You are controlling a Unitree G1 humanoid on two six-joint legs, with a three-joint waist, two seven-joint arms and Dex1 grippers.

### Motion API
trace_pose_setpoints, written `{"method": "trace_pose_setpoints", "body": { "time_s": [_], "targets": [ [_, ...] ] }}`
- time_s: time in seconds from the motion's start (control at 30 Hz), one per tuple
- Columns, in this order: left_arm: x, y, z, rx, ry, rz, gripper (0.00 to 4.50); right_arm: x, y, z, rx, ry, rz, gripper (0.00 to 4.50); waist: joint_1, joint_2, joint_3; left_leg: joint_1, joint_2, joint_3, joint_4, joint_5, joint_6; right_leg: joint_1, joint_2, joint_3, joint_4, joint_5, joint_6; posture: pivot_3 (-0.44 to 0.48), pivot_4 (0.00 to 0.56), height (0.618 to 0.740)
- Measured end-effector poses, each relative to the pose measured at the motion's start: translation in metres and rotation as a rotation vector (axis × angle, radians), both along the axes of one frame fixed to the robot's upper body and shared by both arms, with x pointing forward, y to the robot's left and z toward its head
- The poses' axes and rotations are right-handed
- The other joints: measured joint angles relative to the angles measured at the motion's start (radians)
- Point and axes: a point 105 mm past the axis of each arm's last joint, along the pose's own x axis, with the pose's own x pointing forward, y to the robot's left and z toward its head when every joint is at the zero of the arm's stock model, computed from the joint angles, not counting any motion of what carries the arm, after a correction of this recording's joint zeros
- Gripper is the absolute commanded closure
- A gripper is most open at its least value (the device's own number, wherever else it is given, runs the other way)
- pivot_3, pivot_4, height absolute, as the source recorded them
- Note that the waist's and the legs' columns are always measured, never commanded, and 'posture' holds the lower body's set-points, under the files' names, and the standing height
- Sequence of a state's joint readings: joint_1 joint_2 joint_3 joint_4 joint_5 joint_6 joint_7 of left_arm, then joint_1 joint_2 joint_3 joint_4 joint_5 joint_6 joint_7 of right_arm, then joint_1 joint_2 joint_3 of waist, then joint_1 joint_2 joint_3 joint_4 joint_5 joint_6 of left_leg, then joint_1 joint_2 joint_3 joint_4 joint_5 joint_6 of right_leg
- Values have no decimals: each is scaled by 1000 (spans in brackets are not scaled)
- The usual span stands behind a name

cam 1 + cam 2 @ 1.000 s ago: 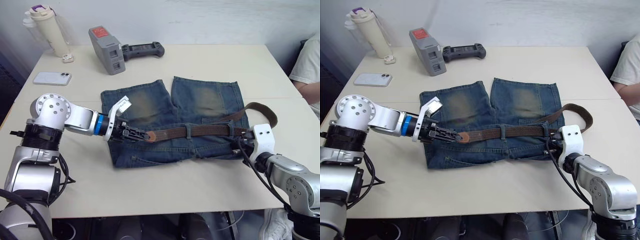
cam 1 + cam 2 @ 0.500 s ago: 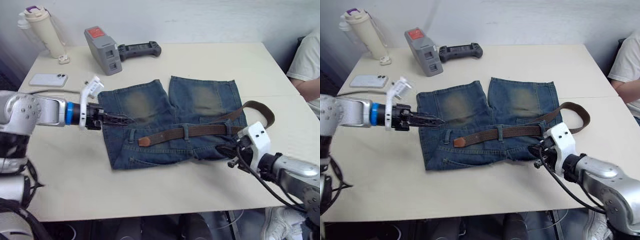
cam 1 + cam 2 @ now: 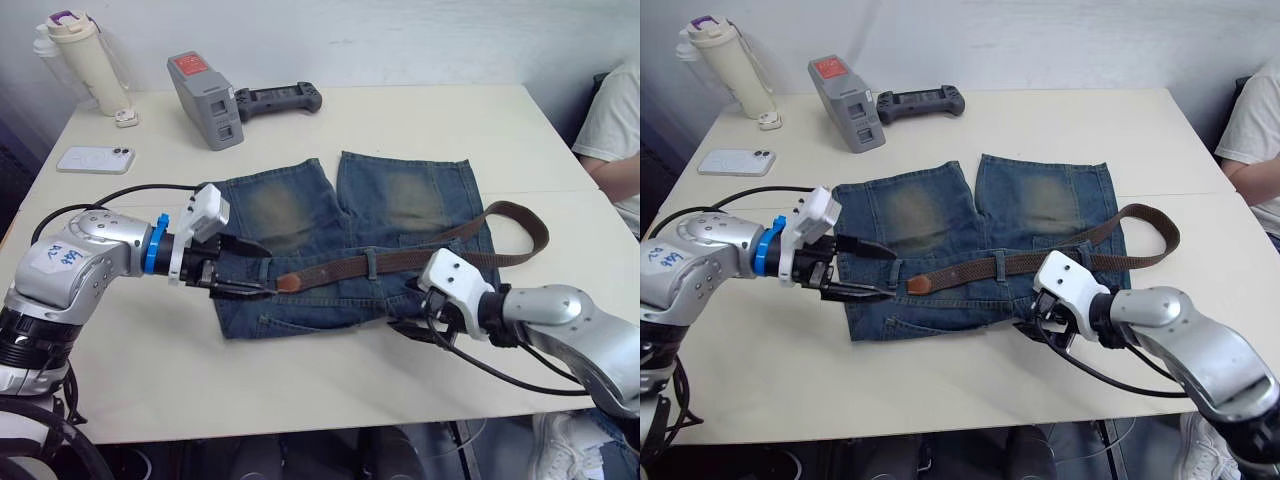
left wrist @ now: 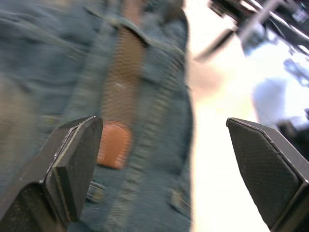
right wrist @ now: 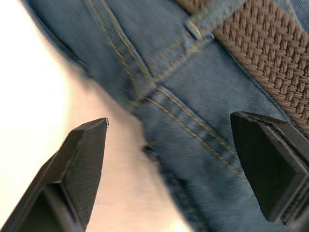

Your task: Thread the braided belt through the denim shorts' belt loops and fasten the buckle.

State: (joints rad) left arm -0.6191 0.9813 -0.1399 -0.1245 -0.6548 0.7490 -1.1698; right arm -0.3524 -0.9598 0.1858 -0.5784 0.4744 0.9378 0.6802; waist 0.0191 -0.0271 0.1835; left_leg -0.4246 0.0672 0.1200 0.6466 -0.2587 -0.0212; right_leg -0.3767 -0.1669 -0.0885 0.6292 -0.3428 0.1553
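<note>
One pair of denim shorts lies flat mid-table, waistband toward the robot, legs pointing away. One braided belt runs along the waistband, under at least one belt loop near the middle; its tan tip rests on the denim at the robot's left, and the far end curls off the shorts' right edge in a loop on the table. Buckle: cannot tell where it sits.

Two grippers. Left gripper hovers at the shorts' left waistband edge, fingers spread wide, holding nothing; in the left wrist view the tan tip lies just beside one finger, between the two pads, no clear contact. Right gripper is low at the waistband's near edge, about the middle-right of the shorts, also spread wide and empty; the right wrist view shows denim seams and the woven strap between its fingers, whether the tips touch the cloth cannot be told.

Other stuff at the far left of the table: one white phone, one cream bottle with purple cap, one grey box with a red label, one black handheld controller, one small white item near the bottle. One person's sleeve and arm at the right edge.
</note>
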Motion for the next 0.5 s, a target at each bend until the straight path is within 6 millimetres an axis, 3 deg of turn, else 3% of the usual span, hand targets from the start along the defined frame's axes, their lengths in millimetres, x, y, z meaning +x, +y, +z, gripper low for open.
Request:
{"method": "trace_pose_setpoints", "body": {
  "time_s": [0.13,0.2,0.37,0.47,0.5],
  "targets": [
    [1,-8,2,-42,-14,-23,0,16,-6,-14,-23,17,-50,78,5,0,0,0,0,0,2,0,0,1,0,0,0,0,1,0,150,740],
    [1,-13,5,-65,-33,-41,0,19,-5,-19,-35,25,-53,578,5,0,0,-1,0,0,2,0,1,1,0,0,0,0,1,0,150,740],
    [5,-14,13,-27,-139,-58,0,16,-17,-17,-74,8,-51,2869,7,0,0,-1,0,0,2,0,1,1,0,0,-1,0,1,0,150,740],
    [8,-15,13,-8,-181,-59,0,11,-39,-9,-116,-8,-72,4322,13,0,0,-1,0,0,2,-1,1,2,0,0,-1,1,1,0,150,740],
    [9,-15,12,-7,-187,-59,0,10,-48,-6,-133,-13,-87,4463,16,0,0,-1,0,0,3,-1,1,2,0,0,-1,1,1,0,150,740]
  ]
}}
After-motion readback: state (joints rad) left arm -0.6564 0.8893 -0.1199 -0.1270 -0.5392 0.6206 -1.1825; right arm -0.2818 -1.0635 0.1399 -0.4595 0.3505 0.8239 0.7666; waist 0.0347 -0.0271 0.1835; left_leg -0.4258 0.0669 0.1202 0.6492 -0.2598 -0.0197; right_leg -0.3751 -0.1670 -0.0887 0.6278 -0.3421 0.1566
